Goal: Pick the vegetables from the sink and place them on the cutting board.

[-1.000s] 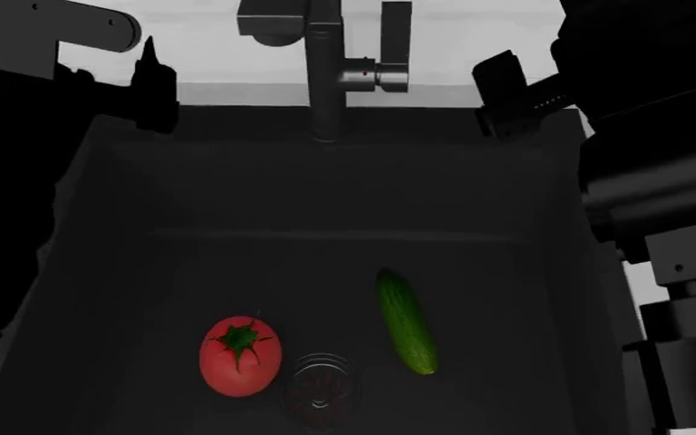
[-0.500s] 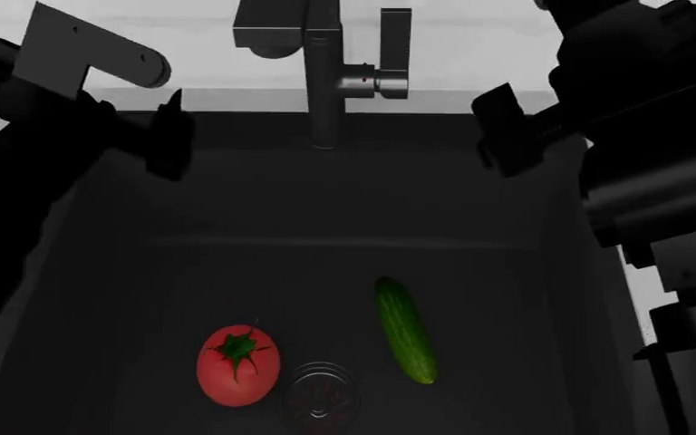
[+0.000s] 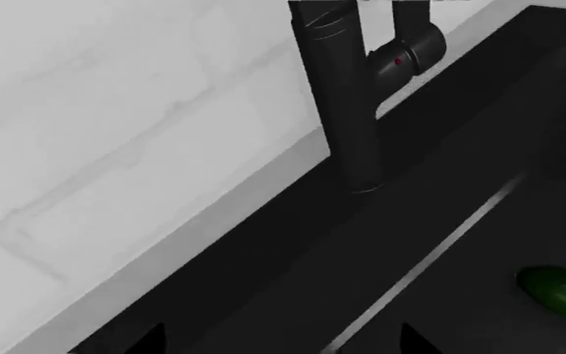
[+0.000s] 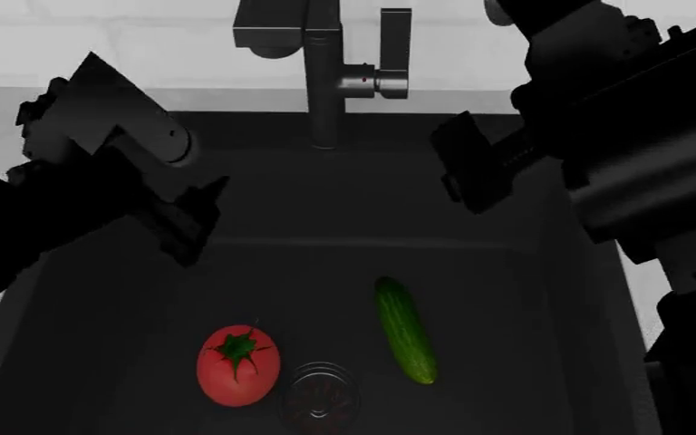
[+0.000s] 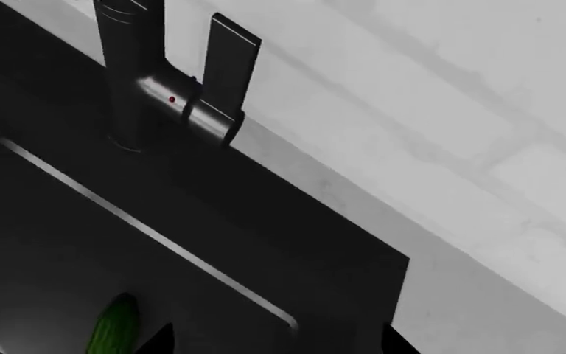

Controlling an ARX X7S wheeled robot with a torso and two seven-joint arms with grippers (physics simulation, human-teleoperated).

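Step in hand, as judged: the approach, with nothing picked up and both vegetables lying on the floor of the sink (image 4: 106, 381). Left gripper (image 4: 191, 227): hangs over the sink's left half, empty; two fingertip ends show well apart at the edge of its wrist view, so it reads as released. Right gripper (image 4: 475, 177): hangs over the sink's right half, empty; its fingertip ends likewise sit apart in its wrist view, so released too. Tomato (image 4: 239, 364): round, red, with a green star-shaped stem facing up; it lies below and nearer the robot than the left gripper, well apart from it, just beside the drain (image 4: 320, 390). Cucumber (image 4: 405, 329): slim, dark green, slightly bumpy skin, lying flat with its long axis running roughly away from the robot; it sits below the right gripper and somewhat toward the robot, on the drain's other side from the tomato, not touching it. Faucet (image 4: 323, 72): stands at the back rim, between and beyond the two grippers. Cutting board: not in any view. Next move, as judged: a descent into the deep basin, jaws straddling the chosen vegetable across its narrow width, clear of the walls.
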